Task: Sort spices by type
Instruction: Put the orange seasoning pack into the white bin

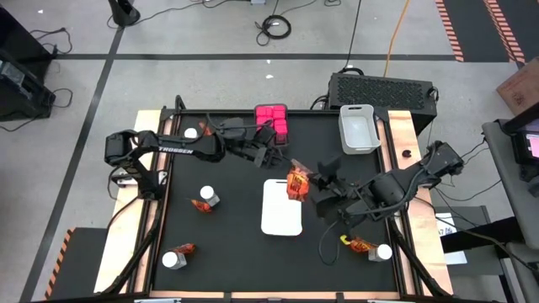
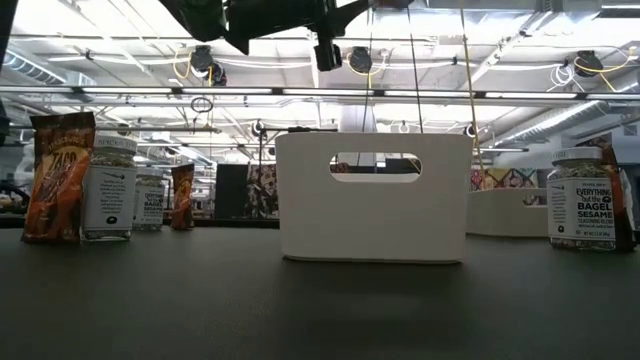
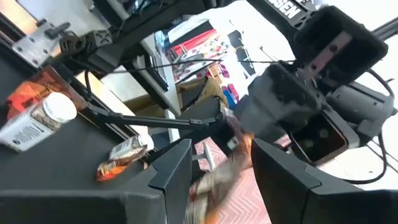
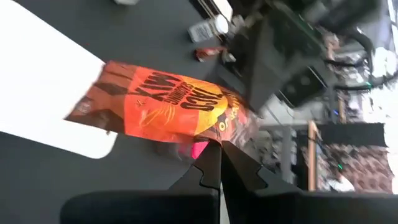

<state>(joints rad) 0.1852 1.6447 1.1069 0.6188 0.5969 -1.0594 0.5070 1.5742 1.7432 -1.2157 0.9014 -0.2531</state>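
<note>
1. We see a crinkly red-orange packet (image 1: 296,183) held in the air above the middle of the black worktop (image 1: 236,244), over the 1 o'clock corner of a flat white tray (image 1: 282,210).
2. The right hand (image 4: 219,149) has its two dark fingers pressed together on one edge of that packet, pinching it; the right arm reaches in from 4 o'clock.
3. The left hand (image 1: 276,158) sits just at 11 o'clock of the held packet, its fingers partly spread; in the left wrist view the packet shows blurred between its fingers, and we cannot tell whether they touch it.
4. A block of bright pink cube boxes (image 1: 272,119) sits at the 12 o'clock edge of the worktop.
5. A grey bin (image 1: 359,128) stands at 1 o'clock, beside the pink boxes but apart from them.
6. At 9 o'clock of the tray, a white-capped jar (image 1: 208,196) stands touching a second packet (image 1: 199,204).
7. At 7 o'clock, another jar (image 1: 173,260) lies next to a packet (image 1: 185,249).
8. At 5 o'clock, a jar (image 1: 384,251) rests beside a packet (image 1: 362,246).
9. One more white cap (image 1: 191,133) shows at 11 o'clock, close under the left arm.
</note>
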